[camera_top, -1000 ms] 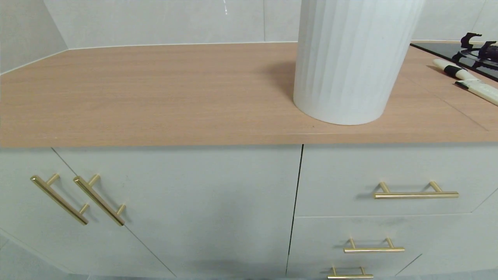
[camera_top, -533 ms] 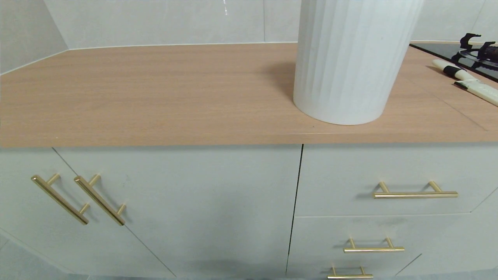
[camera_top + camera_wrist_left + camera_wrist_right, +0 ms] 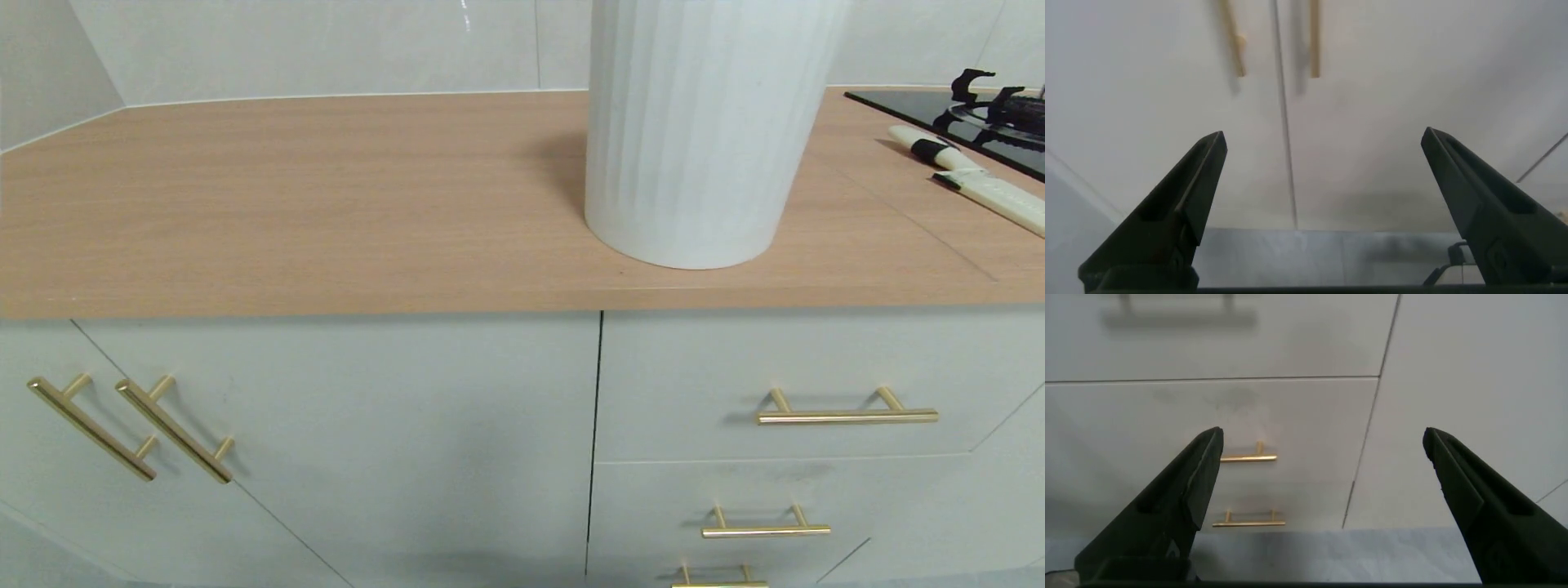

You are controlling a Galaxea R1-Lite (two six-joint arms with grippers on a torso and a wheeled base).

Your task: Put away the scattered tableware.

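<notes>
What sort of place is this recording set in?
Most likely a home-style kitchen. A wooden countertop runs above pale drawers with brass bar handles. A black glass hob with a burner sits at the right, and a knife lies beside it.

Pale cabinet doors (image 3: 326,441) and gold-handled drawers (image 3: 784,376) sit below the wooden surface (image 3: 286,204); a black hob (image 3: 906,106) occupies its far right end.

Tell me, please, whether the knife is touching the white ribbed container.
Apart: the head view shows bare countertop between the knife and the white ribbed container.
</notes>
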